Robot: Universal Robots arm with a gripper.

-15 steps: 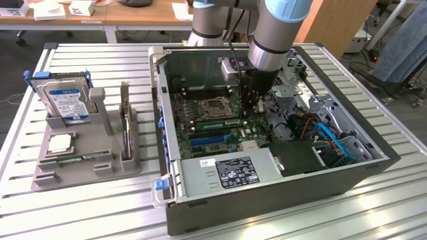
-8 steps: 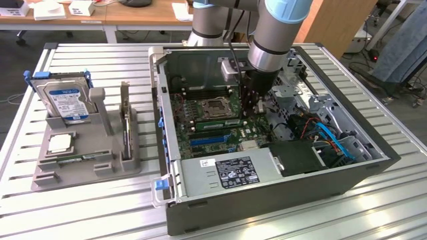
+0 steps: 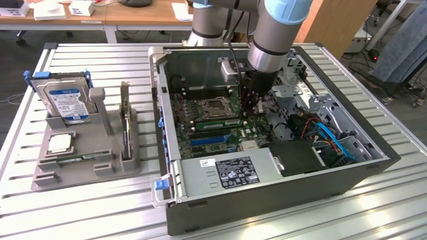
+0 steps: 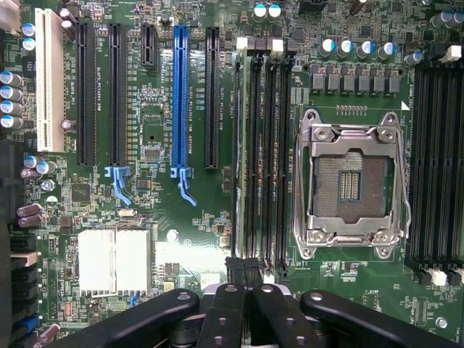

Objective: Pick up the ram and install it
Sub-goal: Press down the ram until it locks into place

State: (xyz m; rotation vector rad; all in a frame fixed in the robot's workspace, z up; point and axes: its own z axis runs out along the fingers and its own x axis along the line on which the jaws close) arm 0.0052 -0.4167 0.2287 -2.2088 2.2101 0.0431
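The end effector [image 4: 243, 279] is pressed together above the ram [image 4: 237, 159], seated edge-up just beyond its fingertips; light, stiff, fragile, best gripped by its edges.

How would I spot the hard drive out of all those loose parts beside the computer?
Find the open computer case on the slatted table; on the exterior view's left of it sits a grey holder. The hard drive stands on edge at the holder's far end. It is the big silver slab with a blue-white label, unlike the small square processor chip lying flat nearer the camera.
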